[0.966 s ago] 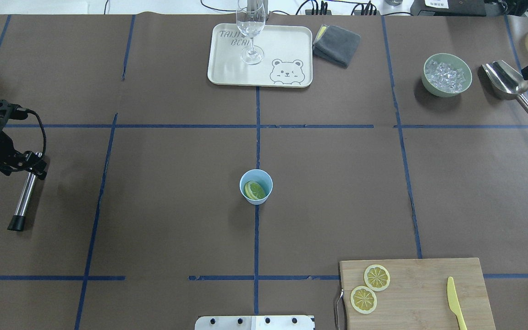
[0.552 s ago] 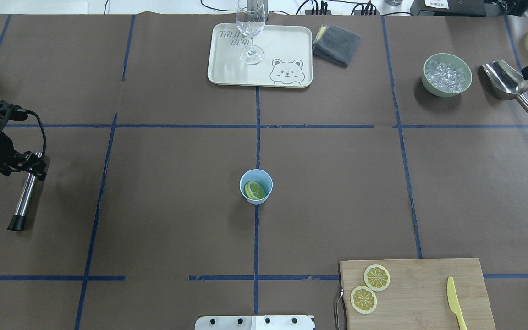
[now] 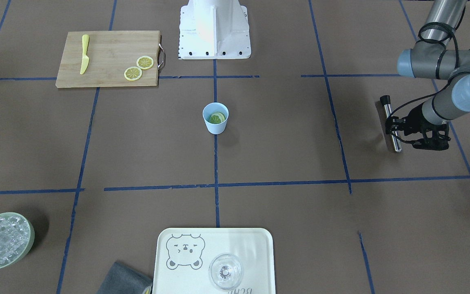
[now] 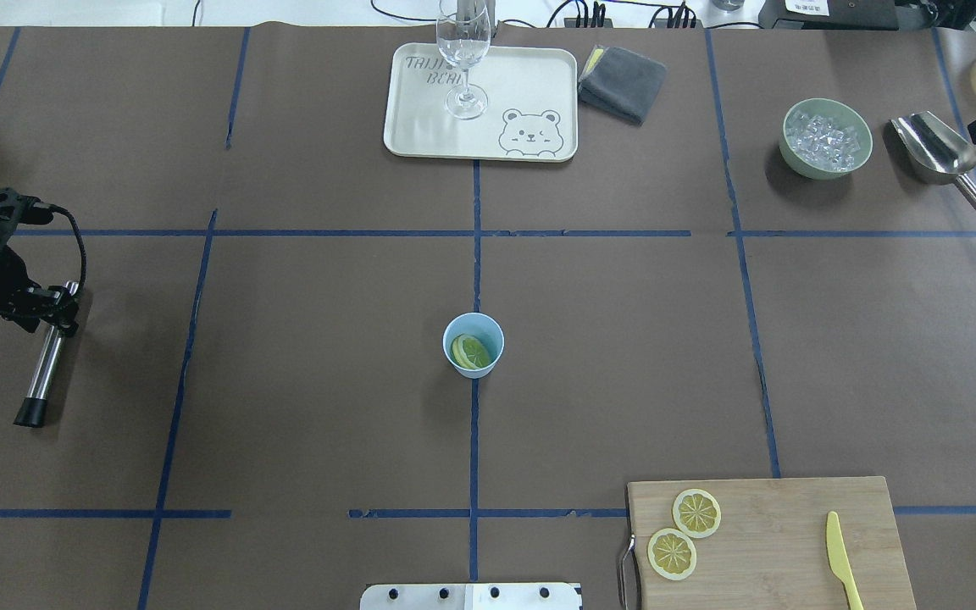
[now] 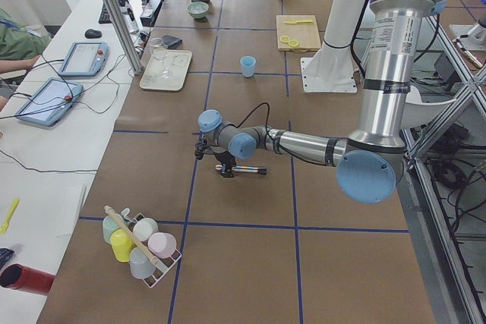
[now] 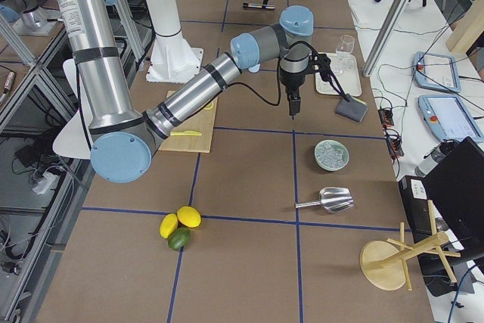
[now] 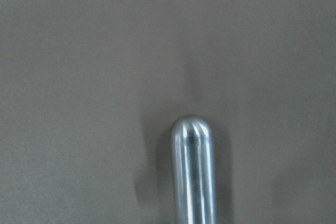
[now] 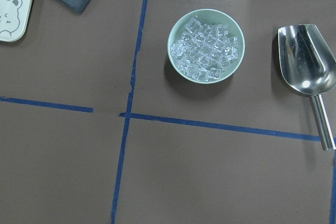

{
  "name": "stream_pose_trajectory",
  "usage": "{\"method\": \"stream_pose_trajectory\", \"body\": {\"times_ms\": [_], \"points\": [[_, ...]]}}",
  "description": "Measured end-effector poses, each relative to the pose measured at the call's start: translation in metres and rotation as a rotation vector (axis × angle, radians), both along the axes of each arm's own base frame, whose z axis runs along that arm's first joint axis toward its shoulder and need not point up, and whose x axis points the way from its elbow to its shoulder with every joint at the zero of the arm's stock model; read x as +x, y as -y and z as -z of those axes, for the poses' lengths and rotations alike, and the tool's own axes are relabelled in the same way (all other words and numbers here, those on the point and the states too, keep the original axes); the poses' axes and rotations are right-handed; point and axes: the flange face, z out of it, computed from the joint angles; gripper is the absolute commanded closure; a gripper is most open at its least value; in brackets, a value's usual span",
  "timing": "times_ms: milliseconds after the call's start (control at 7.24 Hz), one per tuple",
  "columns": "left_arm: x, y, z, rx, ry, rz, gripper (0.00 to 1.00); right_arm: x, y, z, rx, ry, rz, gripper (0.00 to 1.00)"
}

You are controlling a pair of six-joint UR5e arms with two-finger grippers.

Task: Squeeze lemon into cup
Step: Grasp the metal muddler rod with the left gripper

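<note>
Already in the cup: lemon slice sitting well away from both pincers

Well apart from the left pincer (image 4: 63,312), off to its right at the table's middle, the small light-blue plastic cup (image 3: 215,125) is standing upright. A thin round green-rinded lemon slice (image 4: 471,352) is lying tilted inside it. That pincer is sitting low at the rounded end of a steel rod with a black cap (image 4: 41,377), which is lying on the brown paper. Whether its fingers are clamping the rod I cannot tell. The right pincer (image 6: 293,105) is hanging above a pale green bowl of ice (image 8: 171,51) and a shiny steel scoop (image 8: 306,56). It is fully open.
</note>
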Motion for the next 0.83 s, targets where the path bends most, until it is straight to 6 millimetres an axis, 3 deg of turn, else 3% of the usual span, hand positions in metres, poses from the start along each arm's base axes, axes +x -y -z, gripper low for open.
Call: {"method": "stream_pose_trajectory", "body": {"times_ms": [138, 276, 414, 828], "points": [[0.0006, -0.0001, 0.0006, 0.0, -0.001, 0.0, 0.49, 0.0028, 0.0, 0.0004, 0.0, 0.004, -0.004, 0.0], [0.0008, -0.0003, 0.001, 0.0, -0.001, 0.0, 0.68, 0.0046, -0.0001, 0.0006, -0.001, 0.008, -0.006, 0.0], [0.001, -0.0004, 0.0014, 0.0, -0.001, 0.0, 0.96, 0.0058, -0.0004, 0.0005, -0.002, 0.011, -0.008, 0.0], [-0.0007, -0.001, 0.0091, 0.013, -0.009, 0.002, 1.0, 0.0097, -0.0008, 0.0006, -0.002, 0.012, -0.015, 0.0]]}}
